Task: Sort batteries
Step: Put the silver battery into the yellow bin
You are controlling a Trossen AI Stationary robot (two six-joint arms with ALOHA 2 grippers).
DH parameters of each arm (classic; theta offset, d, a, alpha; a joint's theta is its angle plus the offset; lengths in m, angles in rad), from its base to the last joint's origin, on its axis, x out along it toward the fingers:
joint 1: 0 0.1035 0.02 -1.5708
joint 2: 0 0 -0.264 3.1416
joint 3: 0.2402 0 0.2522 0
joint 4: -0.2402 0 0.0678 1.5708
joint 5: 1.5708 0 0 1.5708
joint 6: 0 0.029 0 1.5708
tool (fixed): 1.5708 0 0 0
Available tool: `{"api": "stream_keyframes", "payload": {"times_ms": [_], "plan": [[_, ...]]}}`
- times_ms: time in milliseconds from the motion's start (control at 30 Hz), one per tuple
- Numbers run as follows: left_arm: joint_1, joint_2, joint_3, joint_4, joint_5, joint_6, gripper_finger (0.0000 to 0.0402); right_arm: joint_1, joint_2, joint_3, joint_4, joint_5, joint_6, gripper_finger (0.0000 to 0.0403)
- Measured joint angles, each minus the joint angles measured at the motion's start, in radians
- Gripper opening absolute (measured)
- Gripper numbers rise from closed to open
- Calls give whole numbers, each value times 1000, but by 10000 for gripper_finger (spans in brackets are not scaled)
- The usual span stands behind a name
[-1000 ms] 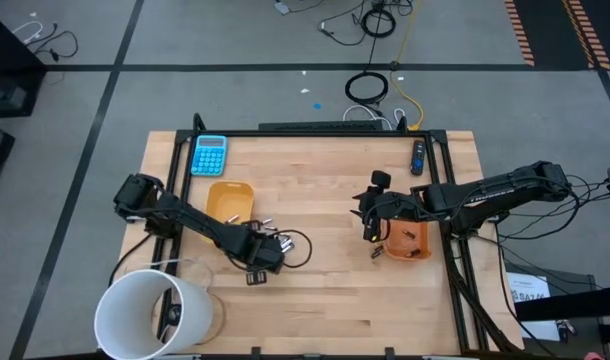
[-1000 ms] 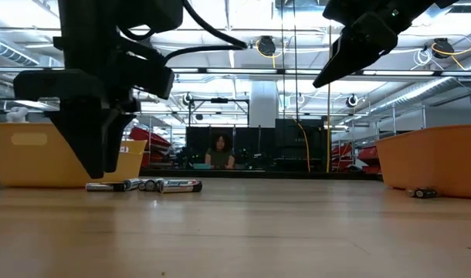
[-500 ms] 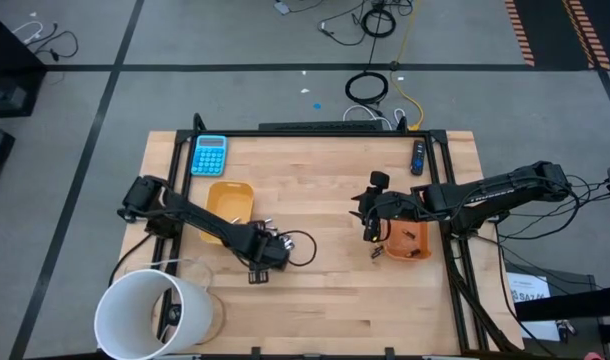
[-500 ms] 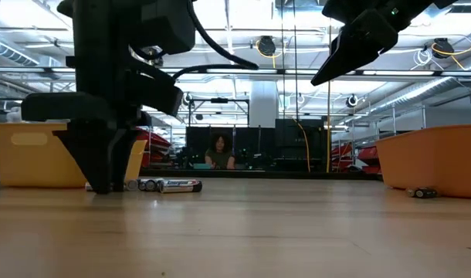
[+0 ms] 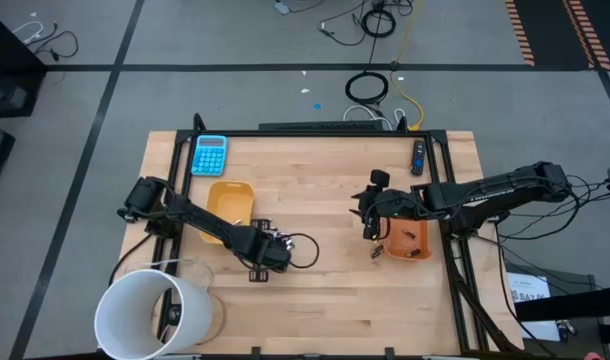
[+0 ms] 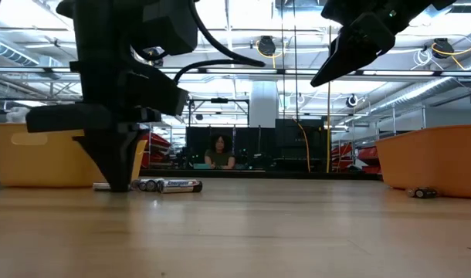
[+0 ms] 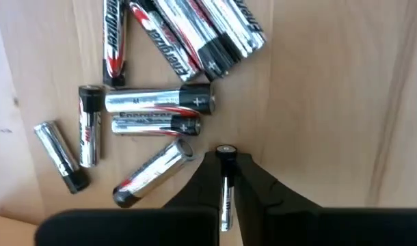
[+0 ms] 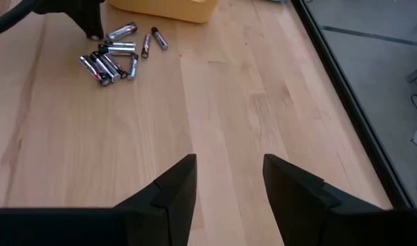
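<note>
Several small silvery batteries [image 5: 272,236] lie loose on the wooden table beside the left orange tray [image 5: 230,200]; they also show in the left wrist view [image 7: 154,113] and the low view [image 6: 164,185]. My left gripper [image 5: 268,250] is down at the table at the near edge of the pile, shut on one thin battery [image 7: 225,184]. My right gripper [image 5: 370,228] is open and empty, raised above the table next to the right orange tray [image 5: 407,240]. One dark battery [image 6: 423,192] lies on the table by that tray. My left gripper pinches the thin battery between its two fingers [image 7: 208,181], one on each long side. The fingers come from above, pointing down. The battery's capped end [image 7: 225,149] sticks out past the fingertips. In the low view the fingertips [image 6: 120,179] reach the table top.
A blue calculator [image 5: 209,155] lies at the far left corner and a dark remote-like object [image 5: 417,157] at the far right. A large white bucket [image 5: 150,310] stands at the near left corner. Bare wood lies between the two trays. A person shows far behind the table [image 6: 219,150].
My left gripper has moved a little toward the table's right edge and come down from just above the table until its fingertips reach the table at the battery pile. My right gripper has kept still.
</note>
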Motion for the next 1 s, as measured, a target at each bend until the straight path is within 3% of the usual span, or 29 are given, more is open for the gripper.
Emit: {"api": "stream_keyframes", "payload": {"times_ms": [200, 367, 533, 700, 833, 1000], "plan": [[-9, -5, 100, -44, -18, 25, 20, 0, 0, 0, 0, 0, 0, 160], [-19, -99, 179, -76, -91, 26, 20, 0, 0, 0, -5, 0, 5, 160], [-16, -216, 175, -312, -196, -71, 20, 0, 0, 0, -16, 0, 15, 160], [-14, -322, 82, -473, -181, -243, 21, 0, 0, 0, -23, 0, 23, 160], [-9, -385, 26, -478, -183, -335, 73, 0, 0, 0, -13, 0, 23, 160], [-12, -407, 57, -433, -212, -292, 159, 0, 0, 0, 16, -1, 18, 160]]}}
